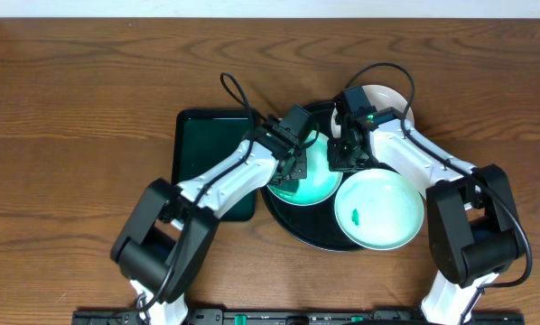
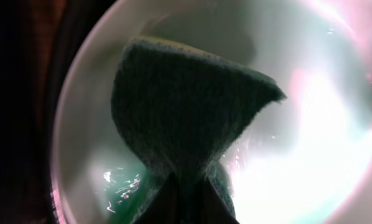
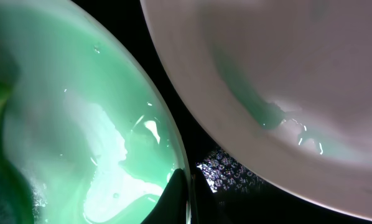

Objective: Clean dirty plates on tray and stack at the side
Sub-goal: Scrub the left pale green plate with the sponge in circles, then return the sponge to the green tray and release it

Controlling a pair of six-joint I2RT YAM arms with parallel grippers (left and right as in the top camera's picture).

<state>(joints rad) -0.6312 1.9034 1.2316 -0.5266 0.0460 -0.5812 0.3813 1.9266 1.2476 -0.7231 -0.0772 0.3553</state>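
Observation:
Three plates lie on the round black tray [image 1: 317,236]. The left plate [image 1: 317,183] looks mint green. My left gripper [image 1: 293,173] is shut on a dark green sponge [image 2: 186,112] and presses it into that plate [image 2: 80,143]. My right gripper [image 1: 344,153] is shut on the same plate's right rim [image 3: 185,186]. A front plate [image 1: 383,208] carries a small green smudge [image 1: 355,217]. A back plate [image 1: 392,97] is partly hidden by the right arm; in the right wrist view it [image 3: 248,74] has a green smear.
A rectangular dark green tray [image 1: 207,144] lies left of the black tray, partly under my left arm. Bare brown wooden table [image 1: 71,117] surrounds both trays.

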